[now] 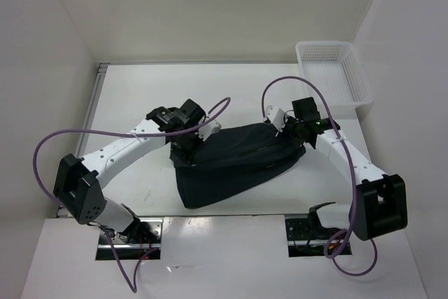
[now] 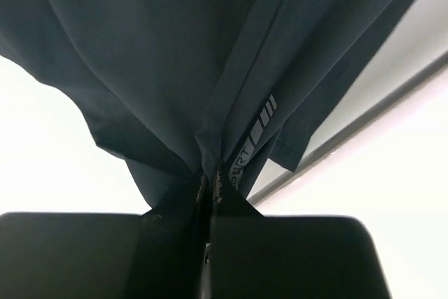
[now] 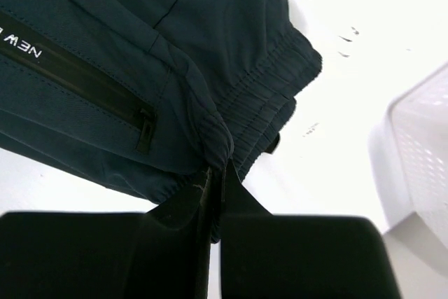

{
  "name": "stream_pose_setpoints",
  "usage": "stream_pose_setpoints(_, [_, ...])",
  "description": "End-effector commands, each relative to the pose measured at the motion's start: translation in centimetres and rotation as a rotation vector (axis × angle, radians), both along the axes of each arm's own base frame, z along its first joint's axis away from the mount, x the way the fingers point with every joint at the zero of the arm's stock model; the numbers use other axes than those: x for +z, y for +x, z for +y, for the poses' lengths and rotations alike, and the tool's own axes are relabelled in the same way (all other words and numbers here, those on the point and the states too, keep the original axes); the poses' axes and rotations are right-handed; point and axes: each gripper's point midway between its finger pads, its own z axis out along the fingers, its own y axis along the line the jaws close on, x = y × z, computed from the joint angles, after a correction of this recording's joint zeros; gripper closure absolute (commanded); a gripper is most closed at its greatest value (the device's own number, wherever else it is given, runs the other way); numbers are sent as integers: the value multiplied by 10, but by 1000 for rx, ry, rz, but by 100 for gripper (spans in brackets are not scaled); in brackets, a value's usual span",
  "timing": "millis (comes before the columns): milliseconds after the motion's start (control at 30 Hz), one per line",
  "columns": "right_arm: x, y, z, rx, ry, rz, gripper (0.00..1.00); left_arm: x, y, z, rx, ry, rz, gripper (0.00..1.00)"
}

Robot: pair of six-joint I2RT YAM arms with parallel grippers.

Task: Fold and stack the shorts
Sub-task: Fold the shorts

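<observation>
The dark shorts hang between my two grippers over the middle of the white table, with the lower part resting on the tabletop. My left gripper is shut on the hem end. In the left wrist view its tips pinch the fabric next to a pale printed stripe. My right gripper is shut on the other end. Seen from the right wrist, its tips clamp the gathered elastic waistband near a zip pocket.
A white mesh basket stands at the back right corner of the table, close to the right arm; its corner shows in the right wrist view. A grey metal strip runs along the table's left edge. White walls enclose the table.
</observation>
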Motion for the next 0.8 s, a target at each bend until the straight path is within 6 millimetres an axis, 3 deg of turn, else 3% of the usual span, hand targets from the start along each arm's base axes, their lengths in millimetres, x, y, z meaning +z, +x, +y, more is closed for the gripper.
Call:
stream_pose_setpoints(0, [18,4,-9,21,-61,-75,100,19,-16,-13,-50,-39,62,98])
stream_pose_setpoints(167, [5,-7,-10,65,-91,-42,100,20,-51,-31,-144,-85,173,90])
stream_pose_setpoints(233, [0,-11,-13,70,-108,-26,100,11,-69,-26,-166,-49,229,85])
stream_pose_setpoints(267, [-4,-14,-14,71,-111,-14,100,8,-80,-28,-198,-40,249,81])
stream_pose_setpoints(300, [-8,-15,-16,75,-128,-15,100,4,-89,-26,-213,-27,278,70])
stream_pose_setpoints(433, [-22,-23,-25,87,-178,11,86,-13,-114,-12,-228,34,375,55])
stream_pose_setpoints(500, [-20,-27,-29,97,-194,-7,73,-21,-122,2,-220,81,397,54])
stream_pose_setpoints(567, [-16,-31,-30,96,-191,-21,70,-25,-120,11,-214,119,375,54])
stream_pose_setpoints(633, [1,-32,-25,105,-157,-76,52,-33,-111,15,-211,140,319,54])
stream_pose_setpoints(700, [21,-31,-18,120,-119,-125,52,-44,-88,16,-199,176,201,54])
stream_pose_setpoints(733, [46,-27,-9,122,-60,-186,51,-48,-80,19,-181,183,175,54])
stream_pose_setpoints(767, [57,-29,-5,122,-31,-198,51,-50,-68,14,-162,160,133,54])
